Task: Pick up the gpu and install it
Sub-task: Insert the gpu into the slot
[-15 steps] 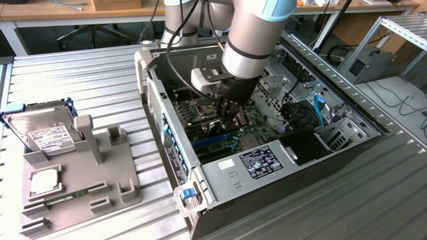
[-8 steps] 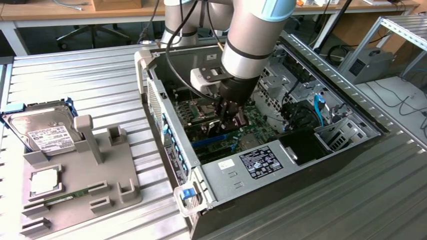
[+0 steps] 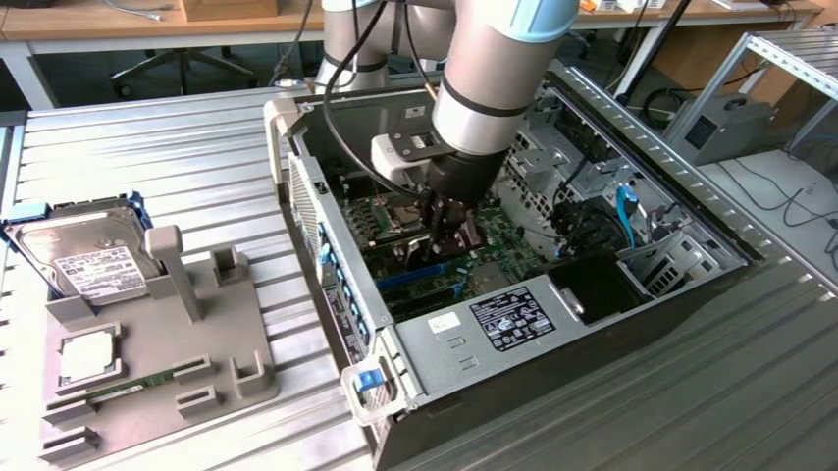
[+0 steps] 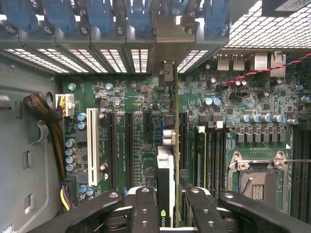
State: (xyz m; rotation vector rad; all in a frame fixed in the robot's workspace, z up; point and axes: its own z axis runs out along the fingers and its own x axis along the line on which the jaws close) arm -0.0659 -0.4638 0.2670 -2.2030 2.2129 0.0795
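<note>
The gpu stands on edge over the green motherboard, so I see it as a thin strip with a black face and a circuit-board face. Its silver end bracket lies against the case's rear slot openings. My gripper is shut on the card, with a black finger on one side and another on the other side. In the exterior view the gripper reaches down inside the open computer case, with the gpu below it at board level. I cannot tell whether the card sits in a slot.
Beside the card are black expansion slots, a white slot, the CPU socket and a cable bundle. At the exterior view's left, a grey fixture holds a hard drive, a RAM stick and a chip.
</note>
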